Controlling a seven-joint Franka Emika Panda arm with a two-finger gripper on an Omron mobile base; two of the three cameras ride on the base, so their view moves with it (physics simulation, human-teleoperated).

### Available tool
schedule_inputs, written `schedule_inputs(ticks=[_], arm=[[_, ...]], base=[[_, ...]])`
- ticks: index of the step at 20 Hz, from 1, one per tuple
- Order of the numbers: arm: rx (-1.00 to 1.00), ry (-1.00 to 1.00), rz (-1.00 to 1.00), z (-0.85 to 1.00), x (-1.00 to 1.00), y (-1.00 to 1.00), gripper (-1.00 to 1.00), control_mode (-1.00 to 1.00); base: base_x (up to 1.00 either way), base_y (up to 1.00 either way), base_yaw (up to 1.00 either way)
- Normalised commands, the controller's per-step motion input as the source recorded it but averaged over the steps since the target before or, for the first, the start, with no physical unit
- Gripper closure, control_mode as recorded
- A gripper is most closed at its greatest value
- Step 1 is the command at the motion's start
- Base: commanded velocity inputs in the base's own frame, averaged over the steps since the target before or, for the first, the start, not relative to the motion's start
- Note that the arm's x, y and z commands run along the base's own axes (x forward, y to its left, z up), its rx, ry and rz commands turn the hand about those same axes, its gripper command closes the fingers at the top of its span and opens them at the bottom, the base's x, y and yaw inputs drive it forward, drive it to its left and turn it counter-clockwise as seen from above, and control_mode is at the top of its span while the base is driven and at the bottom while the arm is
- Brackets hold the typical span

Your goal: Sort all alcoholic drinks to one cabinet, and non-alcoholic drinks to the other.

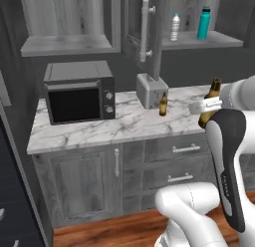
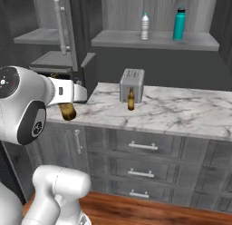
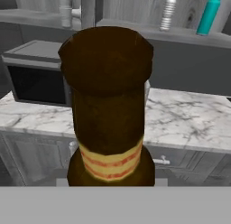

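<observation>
one beer bottle (image 3: 108,110) is sitting clenched in the pincer (image 1: 209,105), another (image 1: 163,104) standing on the table (image 1: 124,124); two drinks, the flask (image 1: 203,23) and water bottle (image 1: 175,27), are resting on a shelf (image 1: 199,40).

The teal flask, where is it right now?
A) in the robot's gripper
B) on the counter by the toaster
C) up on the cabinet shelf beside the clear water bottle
C: the teal flask stands on the cabinet shelf next to the clear water bottle, while the gripper holds a brown beer bottle.
</observation>
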Motion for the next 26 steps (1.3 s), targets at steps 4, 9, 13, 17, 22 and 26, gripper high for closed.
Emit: schedule_inputs(ticks=[4,9,13,17,22,26], arm=[[0.0,0.0,0.0,0.0,0.0,0.0,1.0,1.0],[0.0,0.0,0.0,0.0,0.0,0.0,1.0,1.0],[0.0,0.0,0.0,0.0,0.0,0.0,1.0,1.0],[0.0,0.0,0.0,0.0,0.0,0.0,1.0,1.0],[0.0,0.0,0.0,0.0,0.0,0.0,1.0,1.0],[0.0,0.0,0.0,0.0,0.0,0.0,1.0,1.0]], base=[[-0.16,0.42,-0.01],[-0.14,0.42,0.0],[-0.08,0.42,0.0],[-0.04,0.38,0.0],[-0.02,0.38,0.0],[0.0,0.37,0.0]])
